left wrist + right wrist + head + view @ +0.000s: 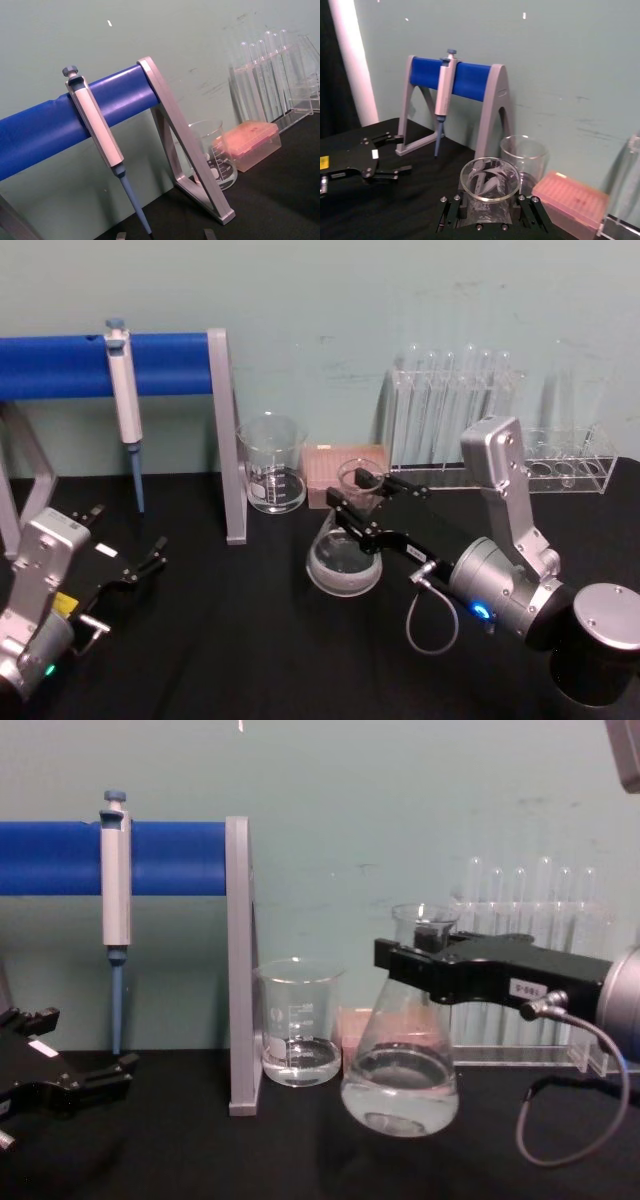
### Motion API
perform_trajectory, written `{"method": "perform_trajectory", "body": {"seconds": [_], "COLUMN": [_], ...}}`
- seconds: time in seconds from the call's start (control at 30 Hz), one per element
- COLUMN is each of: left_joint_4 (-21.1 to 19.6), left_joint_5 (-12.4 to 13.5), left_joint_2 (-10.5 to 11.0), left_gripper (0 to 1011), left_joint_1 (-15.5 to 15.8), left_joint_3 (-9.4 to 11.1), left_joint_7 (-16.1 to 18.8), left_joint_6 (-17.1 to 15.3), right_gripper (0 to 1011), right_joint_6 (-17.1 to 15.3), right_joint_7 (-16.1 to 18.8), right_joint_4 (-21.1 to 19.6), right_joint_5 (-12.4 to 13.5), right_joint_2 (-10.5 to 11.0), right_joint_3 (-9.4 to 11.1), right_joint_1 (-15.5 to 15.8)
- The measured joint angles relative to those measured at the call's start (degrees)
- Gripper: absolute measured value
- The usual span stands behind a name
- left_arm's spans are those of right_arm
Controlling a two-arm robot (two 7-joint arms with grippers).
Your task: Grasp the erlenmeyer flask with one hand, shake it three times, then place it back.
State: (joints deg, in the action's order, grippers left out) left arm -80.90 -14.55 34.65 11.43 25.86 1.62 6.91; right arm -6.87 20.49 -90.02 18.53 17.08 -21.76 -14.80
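The erlenmeyer flask (343,562) is clear glass with a little clear liquid in its wide base, near the table's middle. My right gripper (352,492), the hand, is shut on its narrow neck, one black jaw on each side. From the side, the gripper (420,958) clamps the flask (400,1085) just under the flared rim. I cannot tell whether the base touches the black table. In the right wrist view the flask's rim (490,181) sits between the jaws. My left gripper (150,562) rests open and empty at the near left.
A glass beaker (272,465) stands just behind and left of the flask. A pink tip box (335,470) and a rack of test tubes (455,410) line the back wall. A blue-barred stand (225,430) with a hanging pipette (125,400) fills the left.
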Motion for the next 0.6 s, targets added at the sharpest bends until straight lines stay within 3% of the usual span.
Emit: {"method": "perform_trajectory", "body": {"seconds": [0.6], "left_joint_4": [0.0], "left_joint_5": [0.0], "left_joint_2": [0.0], "left_gripper": [1001], "left_joint_1": [0.0], "left_joint_3": [0.0], "left_joint_7": [0.0], "left_joint_6": [0.0], "right_gripper": [457], "right_joint_6": [-0.5], "right_joint_7": [2.4], "right_joint_4": [0.3], "right_joint_5": [2.2], "right_joint_2": [0.4], "right_joint_3": [-2.8], "right_joint_1": [-1.1]}}
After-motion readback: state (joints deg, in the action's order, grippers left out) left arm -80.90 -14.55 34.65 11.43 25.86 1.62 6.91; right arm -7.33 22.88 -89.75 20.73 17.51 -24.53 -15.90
